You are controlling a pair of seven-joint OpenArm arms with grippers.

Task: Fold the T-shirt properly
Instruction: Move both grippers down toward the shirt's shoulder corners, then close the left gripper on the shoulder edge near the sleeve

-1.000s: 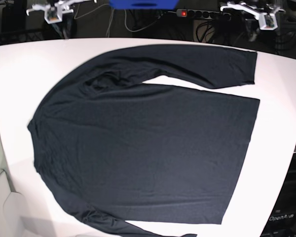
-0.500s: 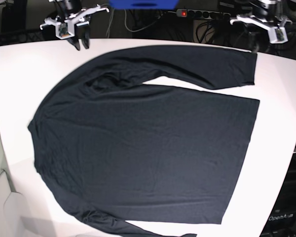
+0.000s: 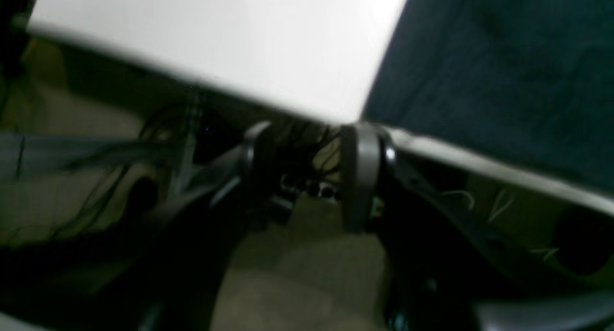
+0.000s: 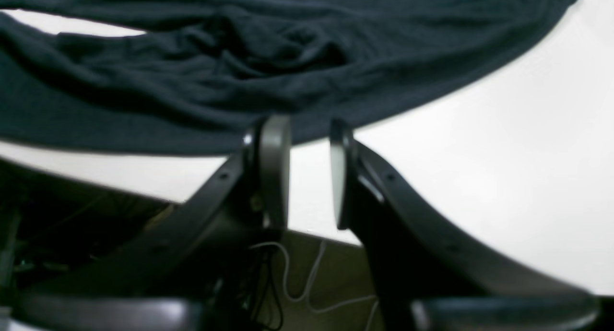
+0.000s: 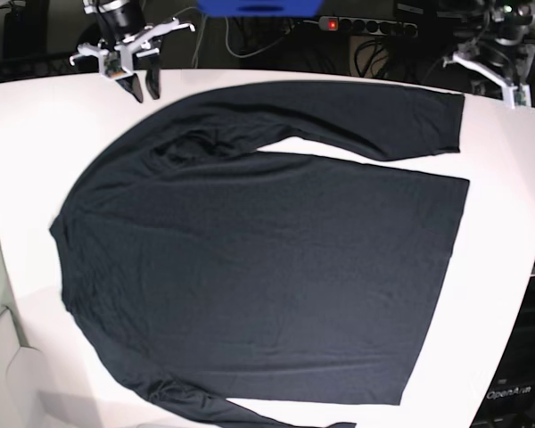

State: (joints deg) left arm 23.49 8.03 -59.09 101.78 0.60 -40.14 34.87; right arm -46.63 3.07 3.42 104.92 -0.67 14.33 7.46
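Both claws, right [image 5: 144,86] and left [image 3: 307,177], descended open beside T-shirt [image 5: 259,241] edges.

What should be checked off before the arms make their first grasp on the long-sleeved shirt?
1. T-shirt spread flat on the white table: ok.
2. Far sleeve lying straight: ok, but fabric is bunched near its armpit.
3. Near sleeve fully on the table: cannot tell, it runs out of the base view.
4. Right gripper open and empty: ok.
5. Left gripper open and empty: ok.
6. Both grippers clear of the fabric: ok.
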